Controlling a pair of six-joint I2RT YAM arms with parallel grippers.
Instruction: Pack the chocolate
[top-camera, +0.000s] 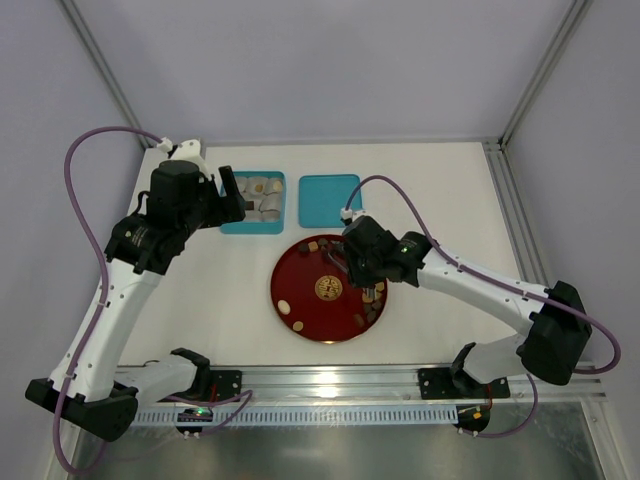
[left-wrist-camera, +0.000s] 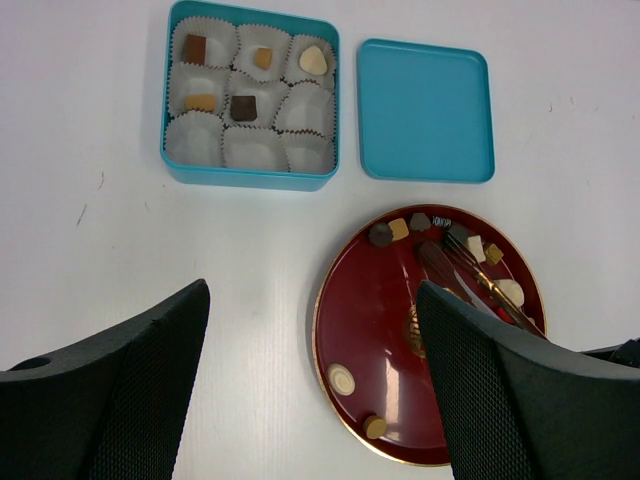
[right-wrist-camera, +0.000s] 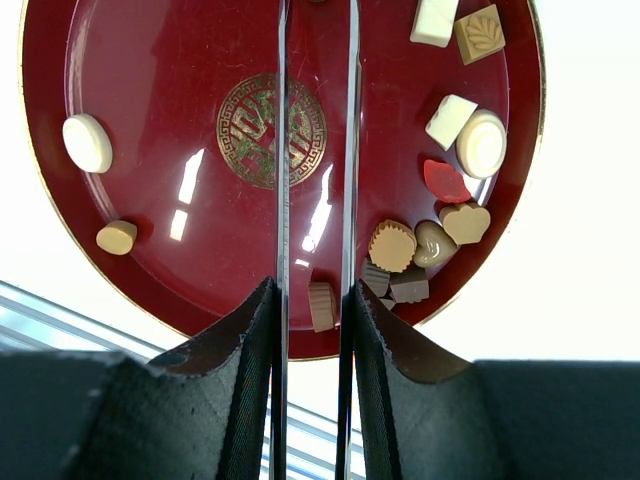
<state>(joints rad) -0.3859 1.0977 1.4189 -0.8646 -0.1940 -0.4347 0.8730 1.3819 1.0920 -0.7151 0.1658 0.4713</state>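
Left hand (left-wrist-camera: 312, 300) spread wide (fingers (left-wrist-camera: 150, 370) far apart), right hand (right-wrist-camera: 313, 290) pinched narrow.

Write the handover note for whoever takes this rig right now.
Left gripper: open, empty, near the teal box.
Right gripper: shut on tweezers over the red plate; whether they hold a piece is unclear.
Done: five chocolates sit in the box's nine paper cups; lid lies off beside it.
Left: four empty cups to fill from the many pieces on the plate, then probably the lid.
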